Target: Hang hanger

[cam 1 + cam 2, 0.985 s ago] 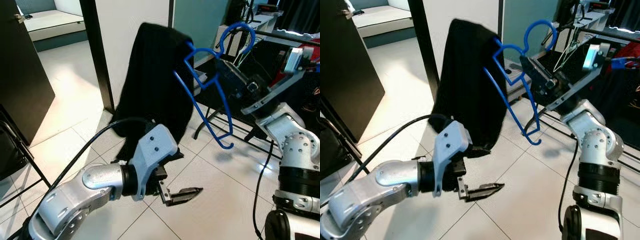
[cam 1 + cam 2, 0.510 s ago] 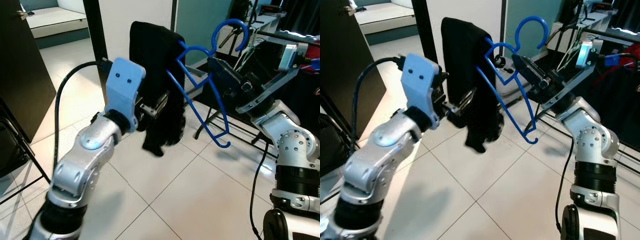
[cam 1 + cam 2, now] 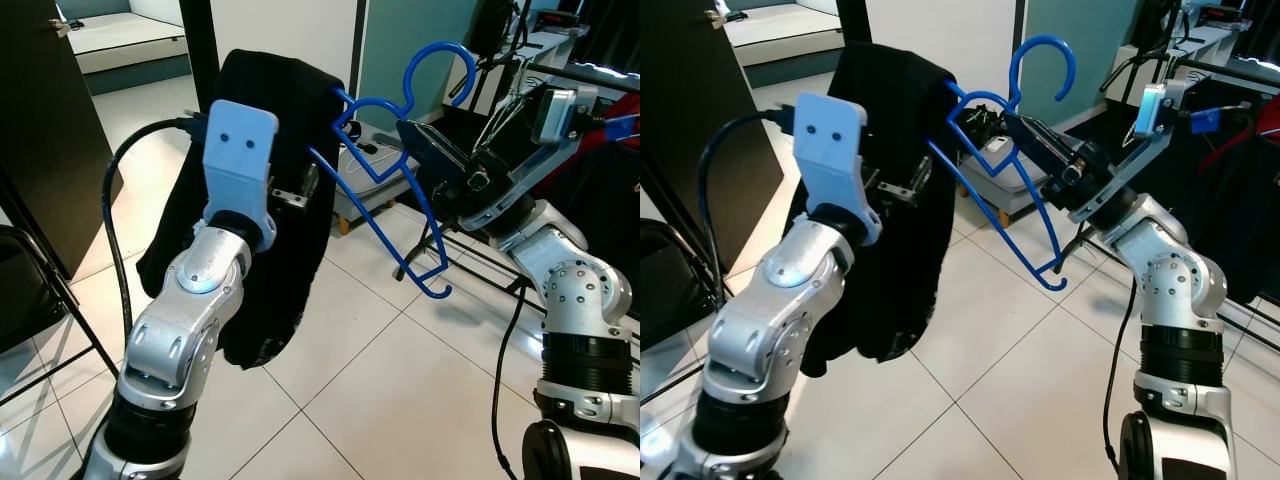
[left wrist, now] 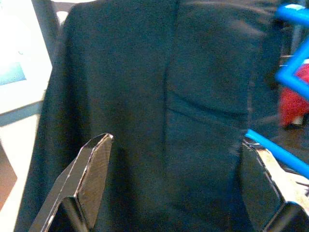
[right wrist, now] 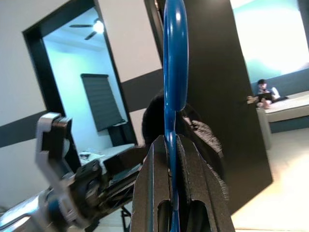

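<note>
My right claw pinches the blue hanger; left claw, spread, faces the black garment. I'd steady the cloth and keep the hook upright.

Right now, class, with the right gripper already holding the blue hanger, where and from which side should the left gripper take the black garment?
Probably the upper fold of the black garment, where it drapes over the blue hanger. The left gripper, fingers open, already faces the cloth from the robot's left, away from the right gripper.
</note>
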